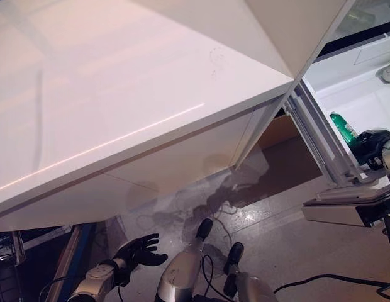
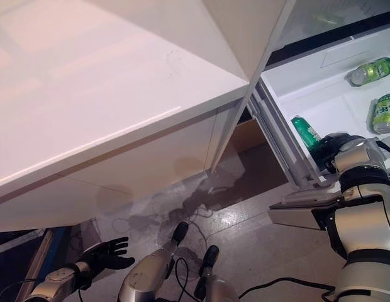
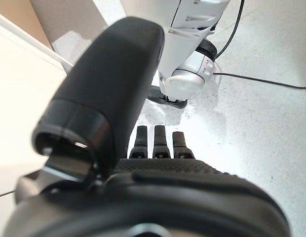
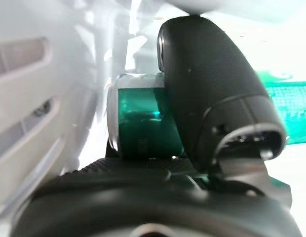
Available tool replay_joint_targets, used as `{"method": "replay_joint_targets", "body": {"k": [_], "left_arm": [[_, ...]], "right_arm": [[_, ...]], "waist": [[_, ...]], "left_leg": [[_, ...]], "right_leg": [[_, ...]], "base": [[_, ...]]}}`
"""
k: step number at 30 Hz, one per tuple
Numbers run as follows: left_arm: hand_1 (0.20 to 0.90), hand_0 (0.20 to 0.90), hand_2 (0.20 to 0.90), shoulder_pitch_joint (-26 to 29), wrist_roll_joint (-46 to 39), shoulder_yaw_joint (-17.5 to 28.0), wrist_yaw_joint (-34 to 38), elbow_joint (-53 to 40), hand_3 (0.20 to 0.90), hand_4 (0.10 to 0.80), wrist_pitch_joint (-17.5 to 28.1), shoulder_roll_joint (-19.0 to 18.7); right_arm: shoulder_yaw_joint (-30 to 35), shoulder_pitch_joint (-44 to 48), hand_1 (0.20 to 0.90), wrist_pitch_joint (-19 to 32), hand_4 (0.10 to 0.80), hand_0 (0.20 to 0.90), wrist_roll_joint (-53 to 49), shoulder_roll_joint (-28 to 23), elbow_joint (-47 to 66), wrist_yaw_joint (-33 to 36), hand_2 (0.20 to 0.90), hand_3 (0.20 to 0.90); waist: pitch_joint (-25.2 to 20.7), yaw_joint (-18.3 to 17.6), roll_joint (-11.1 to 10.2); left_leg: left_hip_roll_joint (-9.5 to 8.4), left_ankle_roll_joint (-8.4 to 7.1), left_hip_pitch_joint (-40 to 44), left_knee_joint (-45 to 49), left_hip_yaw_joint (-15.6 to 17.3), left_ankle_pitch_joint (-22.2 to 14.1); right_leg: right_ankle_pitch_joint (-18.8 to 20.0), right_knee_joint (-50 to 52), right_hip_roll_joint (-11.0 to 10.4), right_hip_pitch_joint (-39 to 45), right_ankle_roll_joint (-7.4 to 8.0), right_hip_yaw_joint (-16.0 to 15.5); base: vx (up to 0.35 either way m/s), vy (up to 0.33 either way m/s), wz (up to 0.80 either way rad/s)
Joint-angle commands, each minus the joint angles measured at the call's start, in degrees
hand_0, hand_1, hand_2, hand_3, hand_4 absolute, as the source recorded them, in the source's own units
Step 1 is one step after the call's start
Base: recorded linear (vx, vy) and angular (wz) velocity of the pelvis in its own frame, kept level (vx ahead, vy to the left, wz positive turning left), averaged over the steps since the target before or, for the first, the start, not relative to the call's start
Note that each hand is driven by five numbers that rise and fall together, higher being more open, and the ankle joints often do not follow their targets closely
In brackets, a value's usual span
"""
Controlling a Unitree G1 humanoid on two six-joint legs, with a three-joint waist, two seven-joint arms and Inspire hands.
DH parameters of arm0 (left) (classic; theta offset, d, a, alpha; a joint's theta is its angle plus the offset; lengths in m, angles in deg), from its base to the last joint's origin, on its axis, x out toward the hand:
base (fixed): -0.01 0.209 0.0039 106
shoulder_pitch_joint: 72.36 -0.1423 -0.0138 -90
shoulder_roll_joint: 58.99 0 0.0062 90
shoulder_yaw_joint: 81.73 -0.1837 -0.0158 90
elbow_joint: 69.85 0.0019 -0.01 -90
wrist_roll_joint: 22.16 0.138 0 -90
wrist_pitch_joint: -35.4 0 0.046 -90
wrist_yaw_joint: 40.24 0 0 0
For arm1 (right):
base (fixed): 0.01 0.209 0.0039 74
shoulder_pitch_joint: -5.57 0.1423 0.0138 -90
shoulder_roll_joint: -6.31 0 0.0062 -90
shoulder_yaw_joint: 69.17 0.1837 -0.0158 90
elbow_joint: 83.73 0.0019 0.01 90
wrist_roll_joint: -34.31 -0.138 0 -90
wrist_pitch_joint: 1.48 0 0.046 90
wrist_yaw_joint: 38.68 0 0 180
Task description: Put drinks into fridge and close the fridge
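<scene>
The fridge [image 2: 321, 88] stands open at the right, with a white drawer pulled out. My right hand [image 2: 334, 150] reaches into it and is shut on a green drink [image 2: 305, 132], held at the drawer's front edge. In the right wrist view my thumb [image 4: 207, 84] lies over the green drink [image 4: 140, 123]. Two more green cans [image 2: 371, 70] [image 2: 385, 113] lie on their sides further back in the drawer. My left hand [image 1: 139, 251] hangs low by the floor, open and empty, with its fingers [image 3: 155, 143] straight.
A large white counter [image 1: 119, 94] fills the left and middle, its corner close to the fridge's frame [image 2: 277, 138]. A brown panel [image 2: 248, 135] shows in the gap between them. Grey floor [image 2: 258, 239] lies below.
</scene>
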Motion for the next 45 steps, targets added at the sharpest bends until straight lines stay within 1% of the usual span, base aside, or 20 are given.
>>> {"method": "replay_joint_targets", "body": {"k": [1, 4, 8, 10, 12, 15, 19, 20, 22, 23, 27, 28, 30, 32, 35, 37, 39, 40, 43, 45], "left_arm": [[0.900, 0.900, 0.900, -2.7, 3.1, 1.4, -2.5, -1.1, 0.900, 0.800, 1.3, -0.3], [0.900, 0.900, 0.900, -2.6, 4.1, 1.4, -2.5, -1.4, 0.900, 0.800, 0.5, -0.5], [0.900, 0.900, 0.900, -2.7, 6.1, 1.8, -1.9, -1.1, 0.900, 0.800, -0.7, -0.3], [0.900, 0.900, 0.900, -2.9, 7.2, 2.1, -1.5, -0.6, 0.900, 0.800, -1.7, 0.0], [0.900, 0.900, 0.900, -3.0, 8.1, 2.4, -1.1, 0.3, 0.900, 0.800, -2.0, 0.4], [0.900, 0.900, 0.900, -3.1, 8.6, 3.0, -0.7, 1.2, 0.900, 0.800, -2.4, 0.8], [0.900, 0.900, 0.900, -3.1, 10.2, 4.1, 0.0, 3.7, 0.900, 0.800, -3.2, 2.1], [0.900, 0.900, 0.900, -3.2, 10.6, 4.3, 0.1, 4.8, 0.900, 0.800, -3.2, 2.7], [0.900, 0.900, 0.900, -3.1, 10.8, 4.5, 0.1, 6.1, 0.900, 0.800, -3.3, 3.4], [0.900, 0.900, 0.900, -3.0, 11.1, 4.8, 0.1, 7.1, 0.900, 0.800, -3.4, 4.2], [0.900, 0.900, 0.900, -2.6, 11.6, 4.7, 0.0, 8.9, 0.900, 0.800, -4.1, 6.2], [0.900, 0.900, 0.900, -2.6, 11.6, 4.6, 0.0, 9.0, 0.900, 0.800, -4.1, 6.2], [0.900, 0.900, 0.900, -2.5, 11.4, 4.7, 0.1, 9.9, 0.900, 0.800, -4.6, 7.2], [0.900, 0.900, 0.900, -2.2, 11.3, 4.4, 0.2, 10.3, 0.900, 0.800, -5.3, 7.8], [0.900, 0.900, 0.900, -2.0, 11.9, 3.8, 0.1, 11.3, 0.900, 0.800, -5.3, 8.6], [0.900, 0.900, 0.900, -2.4, 12.9, 3.4, 0.0, 11.0, 0.900, 0.800, -5.0, 9.0], [0.900, 0.900, 0.900, -2.4, 12.9, 3.2, 0.0, 10.8, 0.900, 0.800, -4.8, 9.1], [0.900, 0.900, 0.900, -2.4, 12.6, 3.1, 0.1, 10.6, 0.900, 0.800, -4.7, 9.2], [0.900, 0.900, 0.900, -2.5, 12.3, 2.3, 1.1, 9.6, 0.900, 0.800, -4.8, 9.0], [0.900, 0.900, 0.900, -2.2, 11.8, 2.0, 2.1, 9.0, 0.900, 0.800, -5.3, 8.9]], "right_arm": [[-5.5, 2.0, 0.900, 0.9, 0.800, 0.900, -1.4, -5.0, 2.7, -4.9, 0.900, 0.900], [-4.5, 1.4, 0.900, 1.6, 0.800, 0.900, -3.4, -4.8, 3.9, -4.0, 0.900, 0.900], [-2.9, 0.2, 0.900, 4.4, 0.800, 0.900, -6.4, -5.3, 8.2, -1.6, 0.900, 0.900], [-1.4, -1.0, 0.900, 5.1, 0.800, 0.900, -9.3, -6.1, 12.7, 0.6, 0.900, 0.900], [0.2, -2.0, 0.900, 7.5, 0.800, 0.900, -12.1, -7.1, 16.6, 3.9, 0.900, 0.900], [2.5, -3.7, 0.900, 9.1, 0.800, 0.900, -15.6, -8.7, 22.0, 7.5, 0.900, 0.900], [8.4, -8.1, 0.900, 11.8, 0.800, 0.900, -20.7, -10.9, 30.2, 12.6, 0.900, 0.900], [10.7, -9.6, 0.900, 13.7, 0.800, 0.900, -23.5, -11.0, 32.3, 15.8, 0.900, 0.900], [14.3, -12.0, 0.900, 15.2, 0.800, 0.900, -26.9, -10.7, 35.3, 19.2, 0.900, 0.900], [17.0, -14.0, 0.900, 16.5, 0.800, 0.900, -30.2, -9.9, 37.3, 22.3, 0.900, 0.900], [26.1, -21.6, 0.900, 19.6, 0.800, 0.900, -38.3, -5.3, 39.9, 29.5, 0.900, 0.900], [26.4, -22.0, 0.900, 19.6, 0.800, 0.900, -38.3, -5.2, 40.1, 29.6, 0.900, 0.900], [30.3, -26.5, 0.900, 19.8, 0.800, 0.900, -41.9, -1.2, 41.0, 32.1, 0.900, 0.900], [31.8, -29.3, 0.900, 19.6, 0.800, 0.900, -44.9, 2.0, 40.9, 31.8, 0.900, 0.900], [32.5, -33.0, 0.900, 20.3, 0.800, 0.900, -46.4, 6.2, 41.2, 30.6, 0.900, 0.900], [32.1, -34.8, 0.900, 22.4, 0.800, 0.900, -46.8, 9.0, 42.1, 30.5, 0.900, 0.900], [31.9, -34.9, 0.900, 23.6, 0.800, 0.900, -47.2, 9.8, 42.1, 30.6, 0.900, 0.900], [31.7, -34.5, 0.900, 25.8, 0.800, 0.900, -48.3, 10.7, 41.5, 30.9, 0.900, 0.900], [31.2, -32.2, 0.900, 29.2, 0.800, 0.900, -50.2, 11.7, 39.6, 31.8, 0.900, 0.900], [30.8, -30.5, 0.900, 30.0, 0.800, 0.900, -50.8, 11.9, 38.7, 32.0, 0.900, 0.900]], "waist": [[-1.9, 0.6, -0.8], [-2.4, 0.3, -1.3], [-3.5, -0.9, -2.3], [-4.6, -1.9, -2.9], [-5.7, -3.1, -3.4], [-7.1, -4.5, -4.0], [-10.2, -7.0, -5.0], [-11.5, -8.0, -5.0], [-13.0, -8.9, -5.0], [-14.1, -9.7, -4.9], [-16.8, -11.3, -4.5], [-16.9, -11.2, -4.6], [-17.8, -12.0, -4.2], [-18.1, -12.3, -4.0], [-18.0, -12.6, -3.9], [-16.9, -12.2, -4.1], [-16.1, -11.8, -4.1], [-14.8, -11.1, -3.9], [-12.5, -9.8, -3.2], [-11.3, -9.1, -2.8]], "left_leg": [[-0.31, 0.25, -1.1, 7.4, 3.4, -6.9], [-0.23, 0.25, -0.3, 7.1, 3.8, -7.0], [0.12, 0.29, 1.3, 6.4, 5.1, -7.5], [0.36, 0.33, 2.3, 6.2, 6.0, -7.9], [0.55, 0.41, 3.3, 5.9, 6.8, -8.3], [0.68, 0.49, 4.6, 5.4, 7.7, -8.7], [0.91, 0.60, 6.7, 4.4, 9.3, -9.5], [1.03, 0.60, 7.6, 3.9, 9.9, -9.6], [1.15, 0.58, 8.5, 3.1, 10.5, -9.8], [1.24, 0.56, 9.1, 2.7, 11.0, -10.0], [1.45, 0.54, 10.7, 2.3, 12.5, -11.0], [1.45, 0.54, 10.7, 2.3, 12.5, -11.0], [1.55, 0.58, 11.4, 2.6, 13.3, -11.7], [1.68, 0.64, 11.8, 3.0, 13.8, -12.1], [1.63, 0.94, 12.3, 5.1, 14.2, -13.3], [1.17, 1.31, 11.4, 10.7, 14.3, -15.6], [1.00, 1.56, 10.4, 13.9, 14.1, -17.0], [0.84, 2.00, 9.2, 16.8, 13.7, -18.2], [0.34, 2.93, 6.6, 21.5, 13.0, -20.0], [0.01, 3.43, 4.2, 24.2, 12.6, -20.8]], "right_leg": [[-1.1, 10.1, 0.3, -7.1, -1.58, 0.2], [-0.9, 9.7, 0.3, -6.4, -1.43, 0.5], [-0.5, 9.0, 0.5, -5.4, -1.04, 1.4], [-0.2, 8.5, 0.5, -4.6, -0.75, 2.3], [-0.1, 8.1, 0.6, -4.0, -0.51, 3.1], [0.0, 7.7, 0.7, -3.3, -0.23, 4.2], [-0.1, 7.3, 1.0, -2.4, 0.24, 6.0], [-0.2, 7.1, 1.0, -2.0, 0.37, 6.6], [-0.5, 7.0, 1.2, -1.6, 0.53, 7.3], [-0.6, 6.9, 1.3, -1.3, 0.66, 7.8], [-1.1, 6.5, 1.3, -0.4, 1.00, 8.8], [-1.1, 6.5, 1.3, -0.4, 1.00, 8.8], [-1.5, 6.6, 1.1, 0.2, 1.15, 9.2], [-2.0, 7.3, 0.8, 0.4, 1.16, 9.1], [-2.8, 9.0, 0.1, 0.9, 0.93, 8.7], [-3.6, 11.3, -1.1, 1.0, 0.43, 7.9], [-4.2, 13.0, -1.7, 0.8, 0.11, 7.4], [-5.0, 15.5, -2.3, 0.2, -0.25, 6.5], [-6.5, 20.1, -3.2, -1.5, -0.87, 5.4], [-7.2, 22.9, -3.7, -3.3, -1.21, 5.0]], "base": [[0.000, 0.000, 0.00], [0.000, 0.000, 0.00], [-0.012, -0.002, -0.04], [-0.004, 0.012, -0.16], [-0.005, 0.016, -0.39], [-0.020, 0.009, -0.31], [-0.017, -0.003, -0.26], [0.003, 0.010, -0.29], [0.013, 0.018, -0.31], [0.025, 0.019, -0.36], [0.035, 0.000, -0.25], [0.031, -0.008, -0.12], [0.032, -0.017, -0.22], [0.035, -0.031, -0.25], [0.069, -0.063, -0.13], [0.064, -0.080, -0.02], [0.035, -0.038, 0.01], [0.000, 0.000, 0.00], [-0.015, 0.025, 0.12], [-0.089, 0.042, 0.28]]}}
